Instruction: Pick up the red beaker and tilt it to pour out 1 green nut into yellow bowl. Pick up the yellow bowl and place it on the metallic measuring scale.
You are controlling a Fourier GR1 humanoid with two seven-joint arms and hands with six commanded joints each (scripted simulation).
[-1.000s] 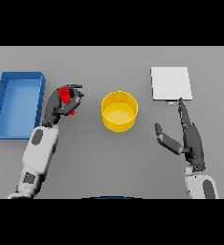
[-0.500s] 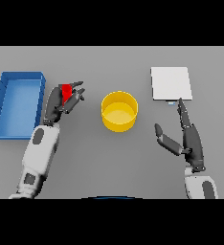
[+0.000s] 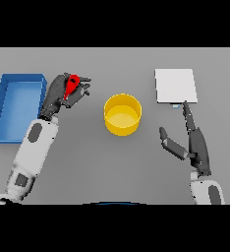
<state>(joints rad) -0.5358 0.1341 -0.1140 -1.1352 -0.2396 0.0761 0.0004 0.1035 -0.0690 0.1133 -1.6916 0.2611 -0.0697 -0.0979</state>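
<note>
My left hand (image 3: 58,94) is curled round the red beaker (image 3: 71,85), holding it tilted above the table, left of the yellow bowl (image 3: 122,114). The beaker is mostly hidden by the fingers, and only a narrow red part shows. The yellow bowl stands at the table's middle; I cannot see a nut in it. The metallic measuring scale (image 3: 175,85), a flat pale square plate, lies at the back right. My right hand (image 3: 194,142) rests open right of the bowl, its straight fingers pointing toward the scale's near edge.
A blue open tray (image 3: 1,101) stands at the far left, just beside my left hand and forearm.
My left hand has lifted the red beaker up and away from me and tipped it further. The right hand, bowl and scale have not moved.
</note>
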